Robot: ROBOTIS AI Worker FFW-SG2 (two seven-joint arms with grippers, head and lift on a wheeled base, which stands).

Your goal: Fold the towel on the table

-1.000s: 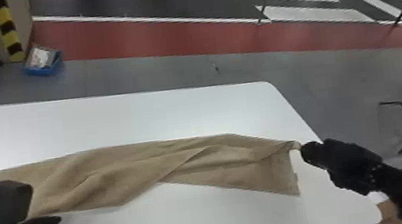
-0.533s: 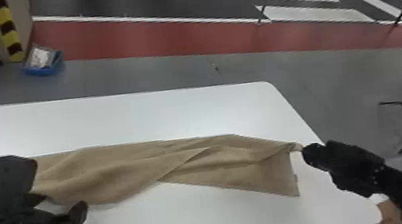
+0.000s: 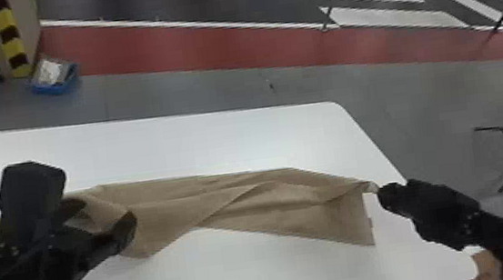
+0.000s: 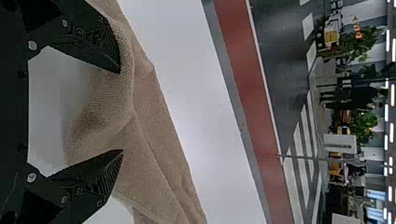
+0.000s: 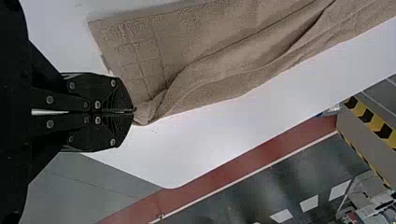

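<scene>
Across the table [image 3: 200,143], towel [image 3: 245,206] lies left-right

I find no legible words or numbers from my remote post; painted markings are the clearest signs before me. Beyond the left part of the white tabletop's [image 3: 215,113] far edge, yellow-and-black warning stripes [image 3: 7,34] run down a tan upright panel [image 3: 27,29]. Past the far right corner, white crossing bars [image 3: 391,19] cut across dark floor, beyond a red floor strip [image 3: 207,46] bordered by a white line [image 3: 204,26]. In the left wrist view, I see small orange marks [image 4: 357,31] in the background and a dark band [image 4: 340,145] on a white board [image 4: 334,139], both too small to read.
</scene>
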